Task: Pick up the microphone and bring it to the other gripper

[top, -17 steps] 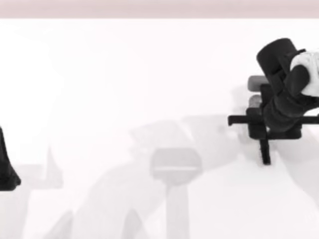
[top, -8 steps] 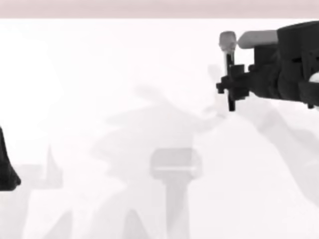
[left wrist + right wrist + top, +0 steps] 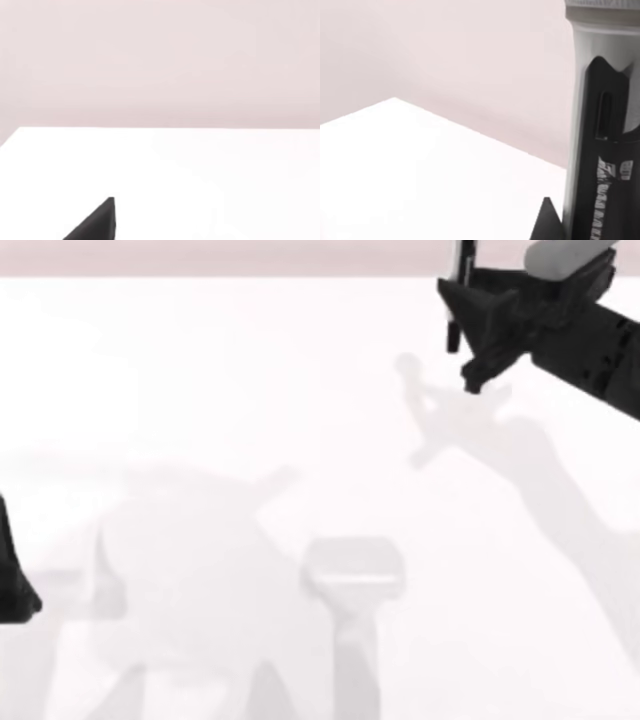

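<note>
Microphone (image 3: 456, 300) at the upper right of the top view, only a thin black length of handle showing, upright in the picture and cut off by the top edge. Clamped in the right gripper (image 3: 470, 325), pointed black fingers (image 3: 462, 297) closed on the handle, one to each side. Held clear of the table (image 3: 250, 390), with a microphone-shaped shadow (image 3: 425, 410) on the white surface just below and left of the claw. Right arm (image 3: 590, 335) slanting in from the right edge, a grey housing at the very top.

Right wrist view close in on what the top view hides: microphone (image 3: 600, 150) filling the right side, pale grey and black body with a switch and pale lettering on it, a black fingertip (image 3: 547, 222) at the bottom edge just beside it. Head not seen in either view.

Left gripper (image 3: 15, 580) parked at the left edge of the top view, lower down, well apart from the microphone. Left wrist view: only one black fingertip (image 3: 97, 222) at the bottom over bare table; grip there impossible to tell.
</note>
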Controlling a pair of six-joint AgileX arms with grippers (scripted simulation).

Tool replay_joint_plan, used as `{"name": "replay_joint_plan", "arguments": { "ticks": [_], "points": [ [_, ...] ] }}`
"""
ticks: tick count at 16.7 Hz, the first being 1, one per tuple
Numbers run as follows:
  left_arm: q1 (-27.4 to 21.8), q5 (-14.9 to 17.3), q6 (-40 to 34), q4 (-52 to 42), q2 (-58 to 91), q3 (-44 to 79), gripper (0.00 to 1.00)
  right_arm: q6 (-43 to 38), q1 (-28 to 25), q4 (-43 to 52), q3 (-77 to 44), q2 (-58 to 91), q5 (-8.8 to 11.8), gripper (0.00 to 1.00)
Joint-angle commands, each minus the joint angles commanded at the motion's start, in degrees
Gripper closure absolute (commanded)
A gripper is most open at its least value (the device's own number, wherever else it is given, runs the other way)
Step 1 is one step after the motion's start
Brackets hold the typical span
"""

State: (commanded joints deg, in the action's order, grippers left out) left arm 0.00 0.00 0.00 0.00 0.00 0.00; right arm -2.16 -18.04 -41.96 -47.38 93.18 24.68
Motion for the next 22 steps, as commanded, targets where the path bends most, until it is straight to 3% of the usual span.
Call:
{"name": "replay_joint_plan", "arguments": {
  "ticks": [3, 9, 11, 17, 19, 22],
  "points": [
    [0.00, 0.00, 0.00, 0.00, 0.00, 0.00, 0.00, 1.14, 0.12, -3.51, 1.11, -1.89, 1.43, 1.00],
    [0.00, 0.00, 0.00, 0.00, 0.00, 0.00, 0.00, 0.95, -1.07, -3.24, 0.79, -1.86, 0.55, 1.00],
    [0.00, 0.00, 0.00, 0.00, 0.00, 0.00, 0.00, 0.85, -3.79, -2.80, 0.64, -2.54, -2.22, 1.00],
    [0.00, 0.00, 0.00, 0.00, 0.00, 0.00, 0.00, 0.39, -15.78, -0.68, 0.24, -5.49, -13.70, 1.00],
    [0.00, 0.00, 0.00, 0.00, 0.00, 0.00, 0.00, 0.33, -17.56, -0.35, 0.18, -6.04, -15.44, 1.00],
    [0.00, 0.00, 0.00, 0.00, 0.00, 0.00, 0.00, 0.33, -17.63, -0.33, 0.18, -6.07, -15.51, 1.00]
  ]
}}
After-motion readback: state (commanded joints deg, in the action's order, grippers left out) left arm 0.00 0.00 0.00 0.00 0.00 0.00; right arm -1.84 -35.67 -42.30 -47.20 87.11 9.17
